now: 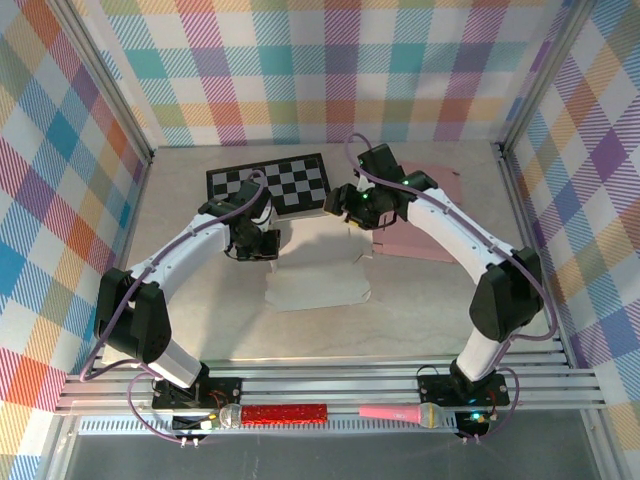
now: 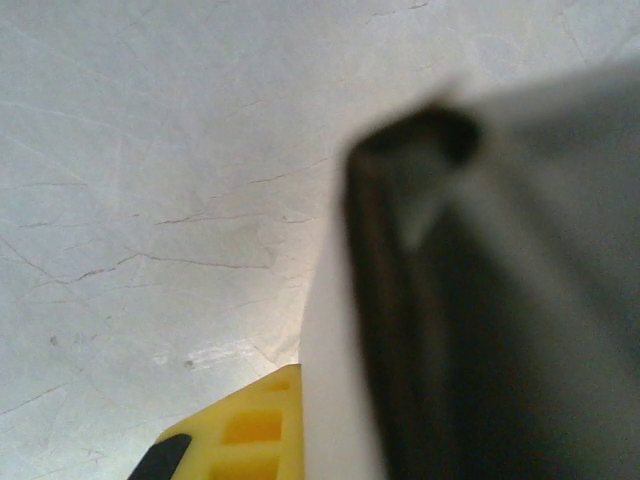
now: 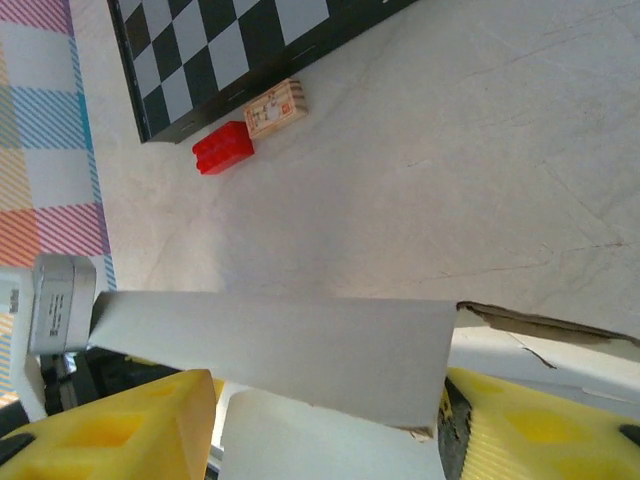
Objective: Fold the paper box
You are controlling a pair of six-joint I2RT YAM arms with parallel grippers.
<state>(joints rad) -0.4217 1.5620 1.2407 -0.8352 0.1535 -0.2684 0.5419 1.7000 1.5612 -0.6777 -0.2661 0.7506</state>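
paper box (image 3: 300,345) flap, then red block (image 3: 223,148), checkerboard (image 3: 230,40)

So the black-and-white checkerboard (image 1: 268,183) is lying flat on the pale, cracked-looking tabletop (image 1: 420,310), toward the far side. Just beside one of its edges, near a corner, there's a little red block (image 3: 223,148) with a small wooden block (image 3: 276,108) right next to it. Off to the board's right is a flat pink sheet (image 1: 440,180). Way over on the near side of the board, a glittery red microphone (image 1: 275,413) and a pink microphone (image 1: 400,412) are lying on the metal rails (image 1: 330,385). Behind the board, loud plaid walls (image 1: 330,60).
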